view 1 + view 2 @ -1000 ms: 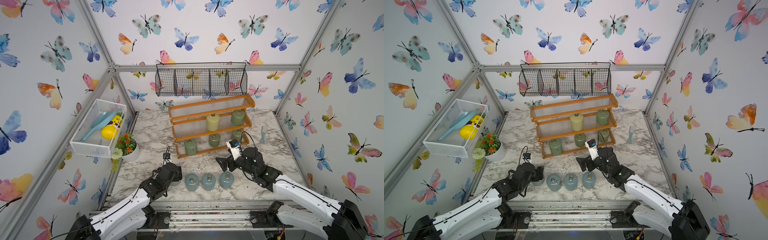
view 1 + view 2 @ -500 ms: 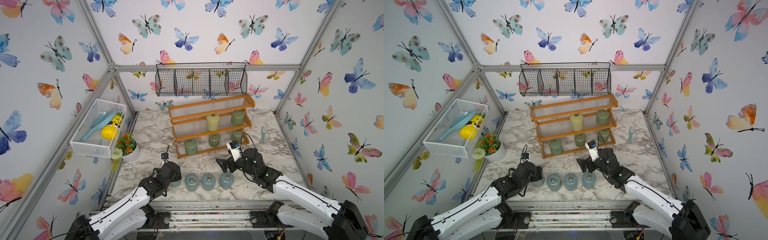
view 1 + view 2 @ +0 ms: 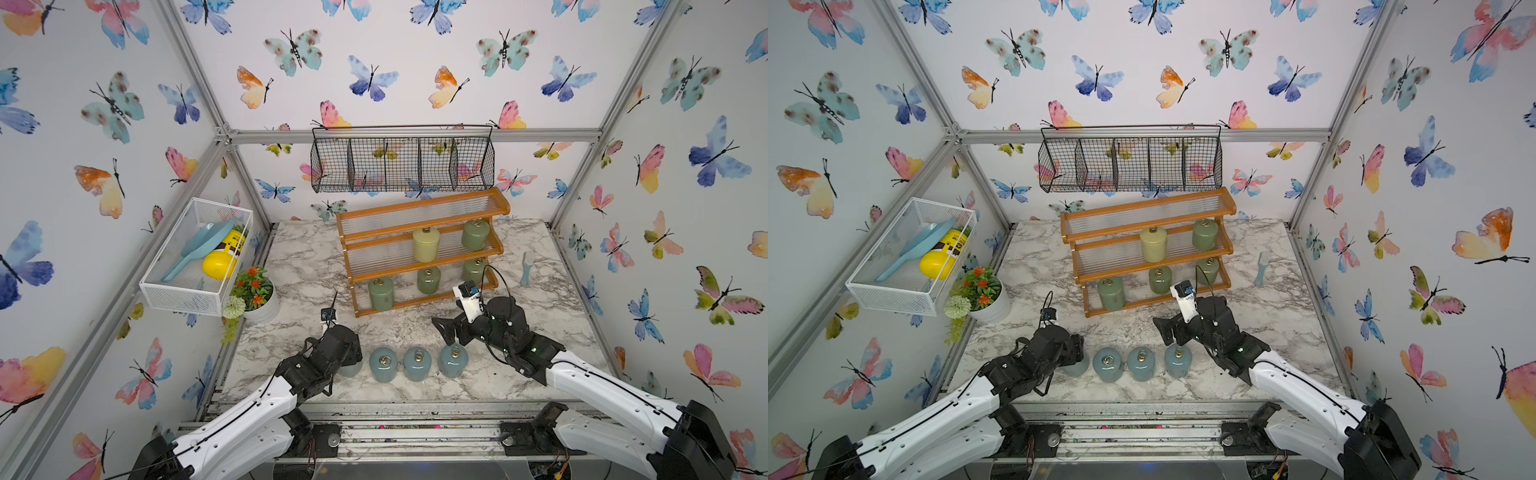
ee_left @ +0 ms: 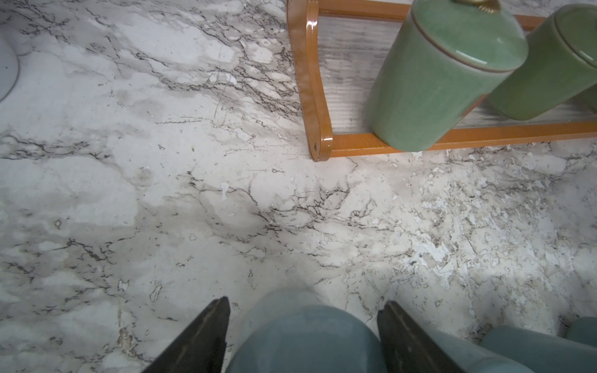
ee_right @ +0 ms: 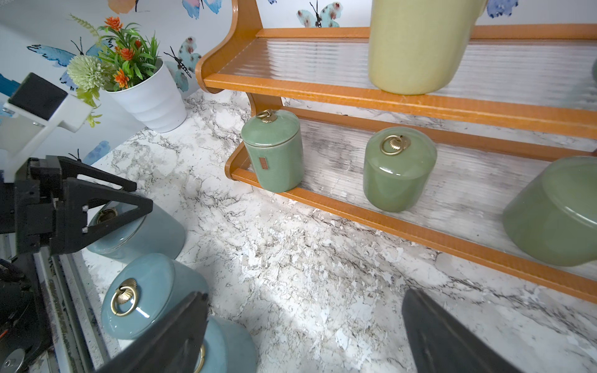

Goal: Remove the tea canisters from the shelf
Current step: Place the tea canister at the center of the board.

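A blue-grey glossy cylindrical lidded tea canister (image 4: 307, 339) sits upright on the white grey-veined marble tabletop (image 3: 307, 257) in front of the three-tier orange-brown wooden shelf (image 3: 415, 207), clear of its bottom rail. The left gripper (image 4: 303, 310) pinches it, closed against its body from both sides. Three more blue-grey canisters (image 3: 417, 364) stand beside it in a row parallel to the shelf front, metal ring pulls on their lids. On the shelf's middle tier stand a pale yellow canister (image 3: 426, 246) and a sage green canister (image 3: 475, 235); on its bottom tier, three further sage green canisters (image 3: 429, 280), spaced apart. The right gripper (image 5: 303, 295) hovers in front of the shelf's bottom tier, near the row's far end, jaws spread wide with only bare marble between them.
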You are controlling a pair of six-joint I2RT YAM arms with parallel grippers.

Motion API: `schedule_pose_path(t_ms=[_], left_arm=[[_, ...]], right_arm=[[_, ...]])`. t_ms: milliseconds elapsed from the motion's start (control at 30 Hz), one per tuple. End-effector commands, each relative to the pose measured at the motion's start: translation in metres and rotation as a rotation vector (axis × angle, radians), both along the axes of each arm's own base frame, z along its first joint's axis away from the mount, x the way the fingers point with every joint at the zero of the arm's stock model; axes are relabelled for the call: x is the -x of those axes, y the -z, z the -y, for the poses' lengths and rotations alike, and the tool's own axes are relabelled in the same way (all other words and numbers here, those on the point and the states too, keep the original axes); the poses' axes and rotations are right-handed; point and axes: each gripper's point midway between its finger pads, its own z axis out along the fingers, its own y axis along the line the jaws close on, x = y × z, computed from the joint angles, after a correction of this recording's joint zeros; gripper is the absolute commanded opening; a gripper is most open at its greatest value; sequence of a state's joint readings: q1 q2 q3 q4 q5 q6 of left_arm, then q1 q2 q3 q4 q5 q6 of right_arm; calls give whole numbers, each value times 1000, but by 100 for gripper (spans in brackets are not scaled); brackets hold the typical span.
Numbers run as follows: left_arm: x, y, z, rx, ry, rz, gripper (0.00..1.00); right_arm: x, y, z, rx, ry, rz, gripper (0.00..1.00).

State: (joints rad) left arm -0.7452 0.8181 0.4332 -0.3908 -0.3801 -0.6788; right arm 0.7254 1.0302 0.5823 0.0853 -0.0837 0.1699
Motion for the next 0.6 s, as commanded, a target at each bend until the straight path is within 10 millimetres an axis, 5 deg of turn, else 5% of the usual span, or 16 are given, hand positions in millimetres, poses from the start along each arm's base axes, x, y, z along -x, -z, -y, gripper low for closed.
schedule_pose_path(t_ms=[0, 567], left_arm=[[13, 12, 2, -3, 28, -65, 76], [21, 12, 2, -3, 19, -71, 76]], right_arm=[[0, 0, 0, 4, -13, 6, 100], [-1, 3, 1, 13, -5, 1, 100]])
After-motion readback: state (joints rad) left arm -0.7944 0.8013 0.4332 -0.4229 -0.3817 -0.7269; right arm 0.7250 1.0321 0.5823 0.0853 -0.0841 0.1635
